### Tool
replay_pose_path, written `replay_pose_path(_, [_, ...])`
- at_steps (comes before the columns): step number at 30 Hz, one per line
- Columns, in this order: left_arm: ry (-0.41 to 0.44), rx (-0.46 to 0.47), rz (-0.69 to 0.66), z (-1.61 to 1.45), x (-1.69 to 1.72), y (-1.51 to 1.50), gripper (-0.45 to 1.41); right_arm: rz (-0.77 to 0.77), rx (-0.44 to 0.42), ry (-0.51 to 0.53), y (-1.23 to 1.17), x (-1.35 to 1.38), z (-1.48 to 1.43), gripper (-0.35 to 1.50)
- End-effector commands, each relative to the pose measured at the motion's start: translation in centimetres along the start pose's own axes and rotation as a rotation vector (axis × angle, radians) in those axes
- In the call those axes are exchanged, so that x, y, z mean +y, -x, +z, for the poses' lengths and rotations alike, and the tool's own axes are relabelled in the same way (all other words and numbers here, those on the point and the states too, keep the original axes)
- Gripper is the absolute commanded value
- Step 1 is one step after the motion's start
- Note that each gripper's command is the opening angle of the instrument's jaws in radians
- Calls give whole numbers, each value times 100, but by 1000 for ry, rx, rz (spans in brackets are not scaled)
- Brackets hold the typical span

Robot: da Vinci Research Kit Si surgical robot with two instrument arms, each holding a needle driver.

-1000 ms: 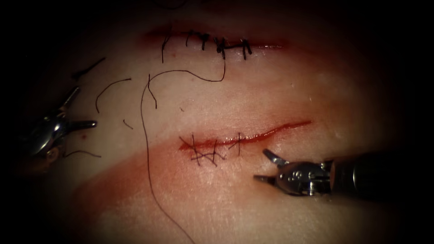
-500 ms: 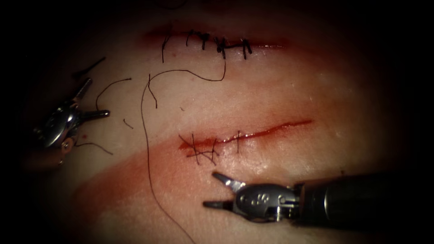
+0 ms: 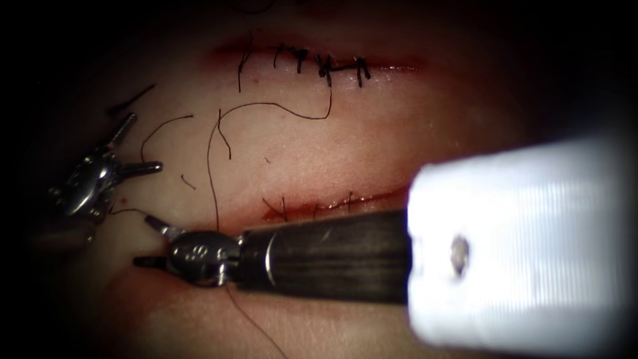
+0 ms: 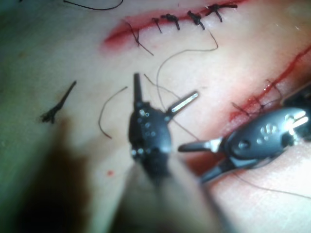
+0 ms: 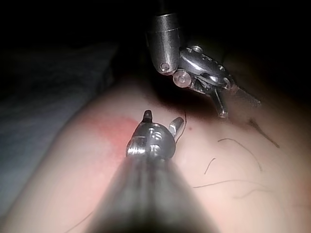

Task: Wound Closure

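- Tissue (image 3: 372, 139) on bench, lower cut (image 3: 332, 203) part-stitched at its left end, unclosed toward the right.
- Right pincer (image 3: 147, 242) swept leftward in one second, from right of the stitches to well left of the cut; jaws apart, holding nothing.
- Left pincer (image 3: 136, 146) nudged slightly inward; jaws spread, empty.
- Long thread (image 3: 211, 173) slack, ungrasped, passing the right pincer.
- Needle unseen; likely a reach for thread.

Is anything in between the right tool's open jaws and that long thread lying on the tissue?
Nothing visible is. The right tool has its jaws open and empty, just left of the long thread, which runs down the tissue and passes under the tool's wrist. The left tool, also open and empty, sits apart, farther up and left.
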Motion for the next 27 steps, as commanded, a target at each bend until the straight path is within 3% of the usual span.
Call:
replay_pose_path(1, [2, -3, 0, 4, 0, 8, 109, -1, -4, 8, 3, -1, 11, 121])
replay_pose_path(9, [1, -6, 0, 6, 1, 9, 109, -1, -27, 39, -1, 9, 7, 121])
replay_pose_path(19, [8, -4, 1, 8, 9, 10, 109, -1, -32, 62, -3, 8, 43, 116])
replay_pose_path(20, [8, -4, 1, 8, 9, 10, 109, -1, -30, 60, -3, 7, 43, 109])
replay_pose_path(21, [8, -4, 1, 8, 9, 10, 109, -2, -22, 55, -2, 7, 44, 89])
replay_pose_path(22, [7, -4, 1, 8, 10, 10, 109, -3, -15, 33, -2, 7, 43, 42])
replay_pose_path(23, [7, -4, 1, 7, 10, 10, 109, -4, -8, 13, -1, 7, 41, -23])
replay_pose_path(24, [8, -4, 1, 7, 10, 10, 109, -28, -13, 20, 0, 7, 40, -35])
replay_pose_path(27, [13, -5, 0, 6, 10, 9, 109, -63, -58, 33, 2, 9, 31, -35])
